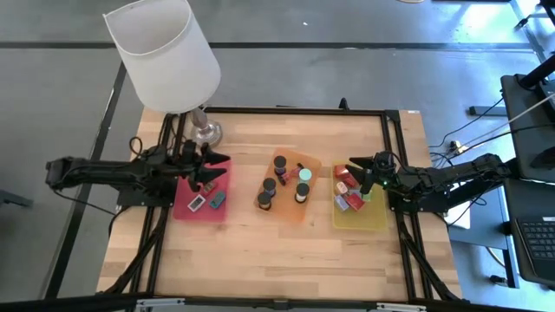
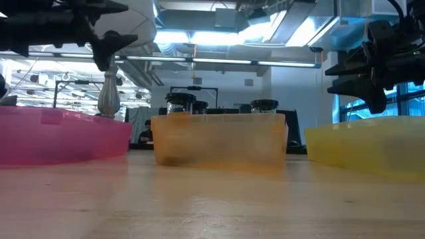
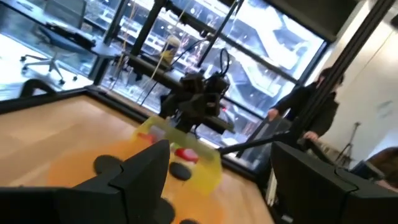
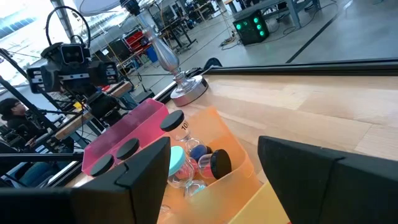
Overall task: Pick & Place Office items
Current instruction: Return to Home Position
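The office items lie in three flat trays. The pink tray (image 1: 186, 206) holds a small grey-and-white rectangle (image 1: 197, 203) and a teal piece (image 1: 218, 199). The orange tray (image 1: 289, 205) holds several black-capped bottles (image 1: 280, 162) and a teal round one (image 1: 305, 174). The yellow tray (image 1: 360, 221) holds red blocks (image 1: 344, 179). My left gripper (image 1: 214, 172) hovers open over the pink tray's far part, with nothing between its fingers (image 3: 143, 171). My right gripper (image 1: 356, 173) hovers open over the yellow tray's far part and is empty in the right wrist view (image 4: 214, 180).
A big white-shaded lamp (image 1: 165, 52) with a metal base (image 1: 205, 133) stands at the table's far left, just behind the pink tray. Bare wood (image 1: 277, 256) runs along the near side. A person (image 3: 314, 106) stands beyond the table's right side.
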Robot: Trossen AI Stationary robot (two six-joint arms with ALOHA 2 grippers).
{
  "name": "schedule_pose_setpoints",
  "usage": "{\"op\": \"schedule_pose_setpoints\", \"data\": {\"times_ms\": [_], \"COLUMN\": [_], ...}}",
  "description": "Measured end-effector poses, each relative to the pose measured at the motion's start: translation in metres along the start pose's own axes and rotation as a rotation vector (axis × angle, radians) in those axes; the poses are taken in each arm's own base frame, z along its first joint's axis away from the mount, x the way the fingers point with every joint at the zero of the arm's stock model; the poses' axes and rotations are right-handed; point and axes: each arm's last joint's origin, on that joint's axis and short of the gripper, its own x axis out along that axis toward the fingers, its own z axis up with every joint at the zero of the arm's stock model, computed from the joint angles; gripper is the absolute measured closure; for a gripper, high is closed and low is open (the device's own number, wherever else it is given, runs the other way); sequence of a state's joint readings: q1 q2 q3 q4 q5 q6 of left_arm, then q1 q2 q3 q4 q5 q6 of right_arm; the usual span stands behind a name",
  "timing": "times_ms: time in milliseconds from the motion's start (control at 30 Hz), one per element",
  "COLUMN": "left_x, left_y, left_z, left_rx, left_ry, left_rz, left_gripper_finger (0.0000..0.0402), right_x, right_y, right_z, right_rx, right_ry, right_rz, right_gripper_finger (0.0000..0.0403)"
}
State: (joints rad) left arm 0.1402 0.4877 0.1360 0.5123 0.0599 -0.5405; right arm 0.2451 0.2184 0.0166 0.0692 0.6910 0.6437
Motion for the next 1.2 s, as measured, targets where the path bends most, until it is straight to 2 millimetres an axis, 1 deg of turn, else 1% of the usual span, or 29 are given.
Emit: {"op": "schedule_pose_setpoints", "data": {"times_ms": [233, 467, 633, 1000, 1200], "left_x": [-0.013, -0.024, -0.031, -0.033, -0.033], "left_y": [0.002, 0.003, 0.006, 0.007, 0.008], "left_z": [-0.002, -0.003, -0.005, -0.005, -0.008], "left_rx": [0.037, 0.053, 0.091, 0.18, 0.187], "left_ry": [0.024, 0.046, 0.052, 0.044, 0.033], "left_rz": [0.089, 0.125, 0.196, 0.239, 0.229], "left_gripper_finger": [0.0125, 0.0125, 0.0125, 0.0125, 0.0125], "right_x": [0.0, 0.0, 0.0, 0.0, 0.0], "right_y": [0.0, 0.0, 0.0, 0.0, 0.0], "right_z": [0.0, 0.0, 0.0, 0.0, 0.0], "right_rx": [0.0, 0.0, 0.0, 0.001, 0.001], "right_ry": [0.0, 0.0, 0.0, 0.0, 0.0], "right_rz": [0.0, 0.0, 0.0, 0.0, 0.0], "right_gripper_finger": [0.0158, 0.0158, 0.0158, 0.0158, 0.0158]}}
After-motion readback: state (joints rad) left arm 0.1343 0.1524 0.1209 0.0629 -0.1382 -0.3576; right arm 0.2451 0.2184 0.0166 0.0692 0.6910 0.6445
